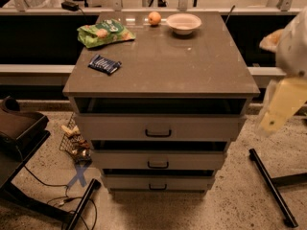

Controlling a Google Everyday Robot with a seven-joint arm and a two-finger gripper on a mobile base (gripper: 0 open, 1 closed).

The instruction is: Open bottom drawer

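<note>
The bottom drawer [156,182] is the lowest of three pale grey-beige fronts on the cabinet, with a small black bar handle [157,187]. A dark gap shows above its front. The middle drawer [158,160] and top drawer [158,127] sit above it. My gripper [280,107], a blurred white and pale yellow shape, hangs in the air at the right of the cabinet, higher than the cabinet top, well away from the bottom handle and touching nothing.
On the cabinet top [192,66] lie a green snack bag [104,32], a blue packet [104,64], an orange [154,18] and a white bowl [183,23]. A wire basket [74,140] and a blue floor mark [77,176] are at the left, black bars [271,186] at the right.
</note>
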